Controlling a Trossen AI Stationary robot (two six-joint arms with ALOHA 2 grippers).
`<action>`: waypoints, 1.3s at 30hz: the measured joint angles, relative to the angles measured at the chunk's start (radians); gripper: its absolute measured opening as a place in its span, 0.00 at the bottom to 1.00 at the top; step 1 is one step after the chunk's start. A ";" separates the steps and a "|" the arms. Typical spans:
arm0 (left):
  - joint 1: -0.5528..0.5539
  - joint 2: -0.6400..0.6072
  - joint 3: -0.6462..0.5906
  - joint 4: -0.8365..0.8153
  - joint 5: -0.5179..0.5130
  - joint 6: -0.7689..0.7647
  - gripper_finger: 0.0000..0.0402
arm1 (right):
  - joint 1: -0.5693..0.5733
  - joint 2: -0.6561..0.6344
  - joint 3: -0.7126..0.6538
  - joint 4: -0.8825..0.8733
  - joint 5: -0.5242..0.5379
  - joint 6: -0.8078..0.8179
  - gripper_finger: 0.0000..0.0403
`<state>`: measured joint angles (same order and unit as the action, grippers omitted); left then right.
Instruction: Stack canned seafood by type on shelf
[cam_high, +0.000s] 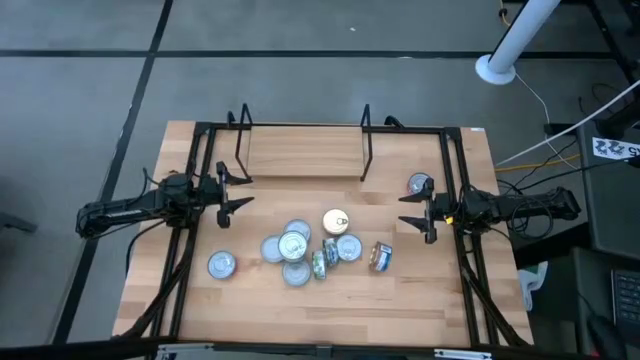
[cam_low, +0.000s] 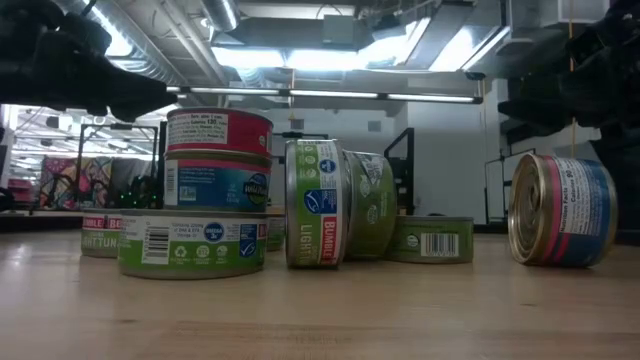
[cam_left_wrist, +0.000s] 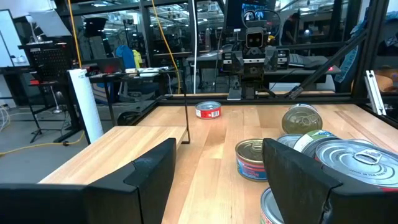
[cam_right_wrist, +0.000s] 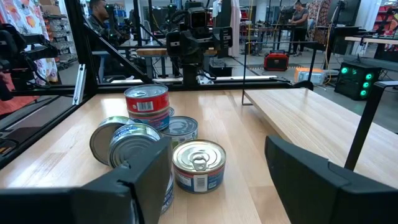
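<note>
**Operator:** Jaws first, please. How did both stand?

**Me:** Both of mine stood released, holding nothing. My left gripper hung over the left part of the surface, facing inward, and my right gripper hung over the right part, facing back at it. Each was well apart from the main cluster of tins.

**Operator:** And the largest things?

**Me:** The wooden surface carried everything. At its far edge sat the shelf, a light wooden base between thin black wire uprights, and it held no tins that I could see.

**Operator:** Where was the canned seafood?

**Me:** Most of the canned seafood lay bunched near the middle of the surface, in front of the shelf and between my two arms. In the low view a red-labelled tin sat on a blue-labelled one, and that on a green-labelled tin. Just beside that stack a green tin stood on its edge. A gold-lidded tin lay flat at the cluster's far side.

**Operator:** Any strays?

**Me:** Three. One silver-lidded tin lay flat, apart to the left of the cluster. One tin lay on its side just right of the cluster. A last tin lay near my right gripper, towards the shelf's right end.
</note>
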<state>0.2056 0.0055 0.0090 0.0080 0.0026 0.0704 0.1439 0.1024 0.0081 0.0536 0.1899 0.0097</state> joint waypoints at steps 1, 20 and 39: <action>0.000 0.000 0.000 0.001 0.000 0.000 0.59 | 0.000 0.000 0.000 0.000 0.000 0.000 0.64; 0.000 0.000 0.000 0.137 -0.042 -0.196 0.59 | 0.000 0.000 0.000 0.001 0.000 0.000 0.64; -0.003 0.068 0.000 0.306 -0.075 -0.621 0.59 | 0.000 0.000 0.000 0.061 0.027 0.096 0.64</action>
<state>0.2028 0.0734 0.0086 0.3141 -0.0720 -0.5510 0.1438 0.1024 0.0078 0.1144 0.2167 0.1062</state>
